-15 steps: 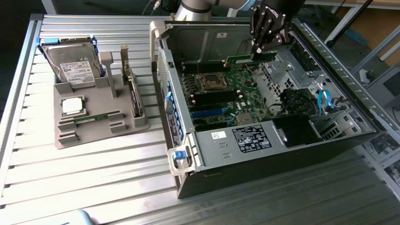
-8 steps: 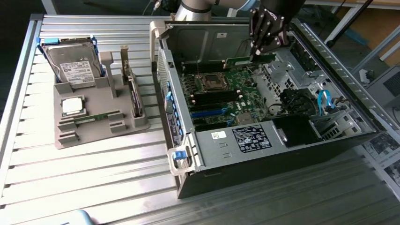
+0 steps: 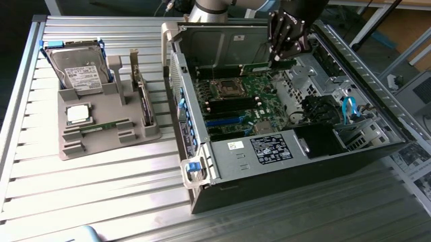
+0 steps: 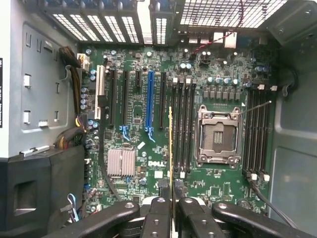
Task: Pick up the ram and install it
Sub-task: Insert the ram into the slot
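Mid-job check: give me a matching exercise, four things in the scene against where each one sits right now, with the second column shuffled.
Things:
1. ram
2. hard drive
3. CPU chip
4. CPU socket

Places:
A. lying flat on the grey holder
B. on the motherboard, empty
C. held in the gripper above the motherboard
D. propped at a tilt in the grey holder

Pairs: 1-C, 2-D, 3-A, 4-B
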Robot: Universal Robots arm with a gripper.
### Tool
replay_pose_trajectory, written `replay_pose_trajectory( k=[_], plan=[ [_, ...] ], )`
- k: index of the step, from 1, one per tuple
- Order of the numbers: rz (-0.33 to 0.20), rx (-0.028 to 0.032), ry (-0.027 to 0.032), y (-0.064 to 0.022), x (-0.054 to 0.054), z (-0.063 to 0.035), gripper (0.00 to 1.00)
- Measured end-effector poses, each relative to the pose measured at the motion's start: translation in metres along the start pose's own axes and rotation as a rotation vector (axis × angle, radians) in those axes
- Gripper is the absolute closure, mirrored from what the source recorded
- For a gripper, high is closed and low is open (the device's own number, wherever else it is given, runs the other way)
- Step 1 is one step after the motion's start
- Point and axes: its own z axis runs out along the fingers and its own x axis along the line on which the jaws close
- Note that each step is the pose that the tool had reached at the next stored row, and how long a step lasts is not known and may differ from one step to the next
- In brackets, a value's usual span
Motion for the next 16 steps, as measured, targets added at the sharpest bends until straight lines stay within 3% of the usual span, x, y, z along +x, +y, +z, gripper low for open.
replay_pose_trajectory(
  k=[16],
  plan=[
    [0.0,0.0,0.0,-0.0002,-0.0001,0.0085,0.87]
  ],
)
